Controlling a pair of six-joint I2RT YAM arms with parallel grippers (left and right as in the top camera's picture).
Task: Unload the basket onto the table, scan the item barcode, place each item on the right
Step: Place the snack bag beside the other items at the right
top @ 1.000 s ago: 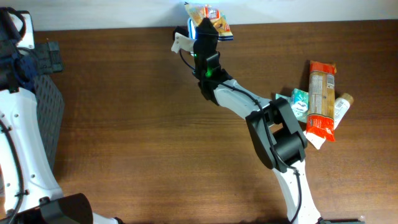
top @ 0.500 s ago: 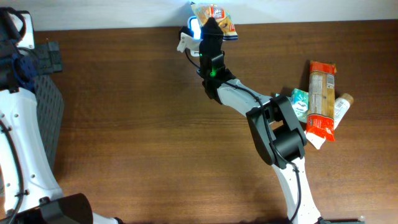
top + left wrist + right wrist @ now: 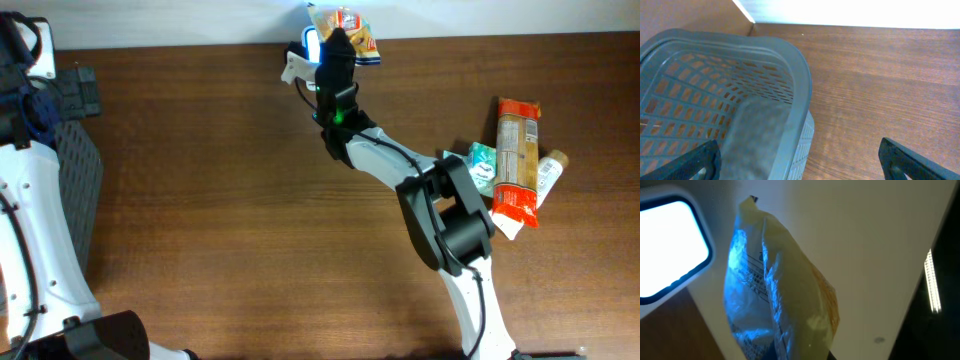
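The item is a yellow-orange snack bag (image 3: 346, 20), held up at the table's back edge with my right gripper (image 3: 337, 46) shut on its lower end. Just left of it is the white scanner (image 3: 296, 64) with its lit window (image 3: 310, 42). In the right wrist view the bag (image 3: 785, 290) fills the centre. Blue light falls on the face turned to the bright scanner window (image 3: 667, 245), and thin dark printed bars (image 3: 754, 272) show there. My fingers are hidden below the bag. My left gripper (image 3: 800, 165) hangs open over the basket's edge, holding nothing.
A grey slatted basket (image 3: 790, 65) stands at the left table edge (image 3: 78, 190). At the right lie an orange-red packet (image 3: 518, 160), a green pouch (image 3: 483, 165) and a small bottle (image 3: 551, 170). The right arm (image 3: 440, 215) stretches across the table.
My right gripper has hardly moved and still holds the bag at the back edge, beside the scanner's lit window. The left arm has not moved.
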